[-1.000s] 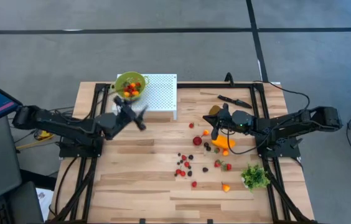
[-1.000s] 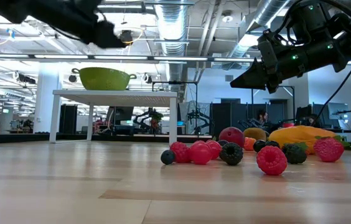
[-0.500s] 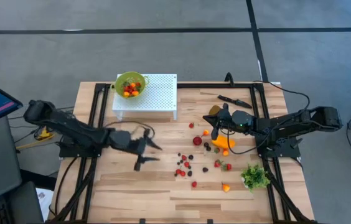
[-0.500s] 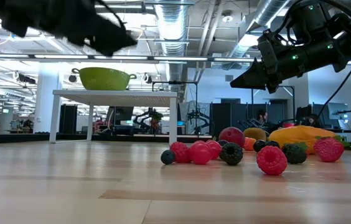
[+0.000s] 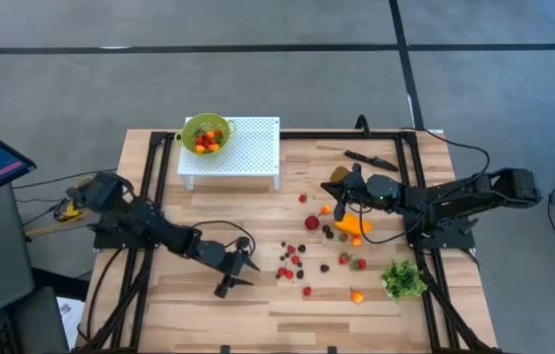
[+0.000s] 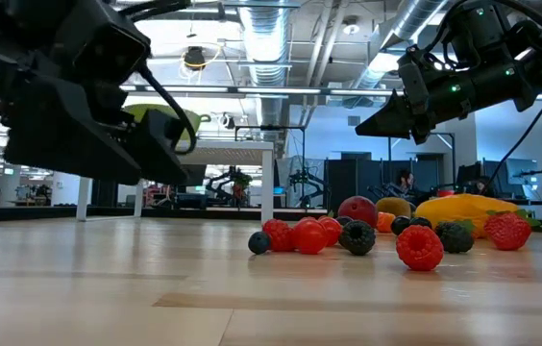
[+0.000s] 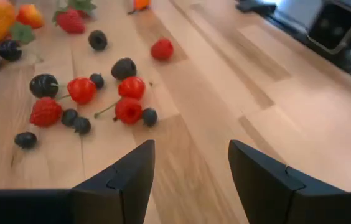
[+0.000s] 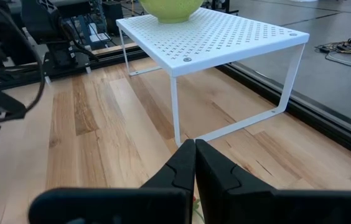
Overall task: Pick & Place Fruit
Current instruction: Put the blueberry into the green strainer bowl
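Butcher-block tabletop [image 5: 209, 305] held scattered berries [image 5: 290, 264] at centre; left gripper [image 5: 236, 267] hovered at nine o'clock of them, fingers apart, empty. Right gripper [image 5: 339, 197] pinched closed, empty. Open workshop behind.

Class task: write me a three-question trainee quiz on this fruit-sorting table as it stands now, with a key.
1. True or false: the left gripper holds a berry.
2. Where is the green bowl? A) on the white rack B) on the bare tabletop C) in the right gripper
3. Fill in: the right gripper's fingers are ____.

Key: 1 false, its fingers are open and empty, near the berry cluster. 2 A. 3 shut.
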Tool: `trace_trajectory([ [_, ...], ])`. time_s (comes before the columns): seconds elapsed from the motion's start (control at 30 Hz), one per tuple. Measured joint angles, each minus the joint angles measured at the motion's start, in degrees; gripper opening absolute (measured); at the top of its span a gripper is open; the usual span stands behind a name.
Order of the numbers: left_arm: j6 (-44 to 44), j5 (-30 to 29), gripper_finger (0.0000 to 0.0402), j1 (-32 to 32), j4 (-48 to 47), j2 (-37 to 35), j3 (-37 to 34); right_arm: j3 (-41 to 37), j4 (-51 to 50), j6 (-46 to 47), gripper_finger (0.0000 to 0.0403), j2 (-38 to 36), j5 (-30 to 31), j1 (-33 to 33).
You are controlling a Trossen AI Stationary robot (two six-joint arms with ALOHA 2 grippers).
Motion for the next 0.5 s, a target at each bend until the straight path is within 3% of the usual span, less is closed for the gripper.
trace_trajectory([
  [0.2,-2.67,-3.12,0.0191,0.0,4.78,5.96,1.3,0.0,-0.01,0.0,0.0006,-0.02,0.0,0.02],
  [0.5,-3.62,-3.36,0.0189,0.04,5.17,13.72,7.16,0.0,0.0,0.0,0.0006,-0.02,0.0,0.02],
])
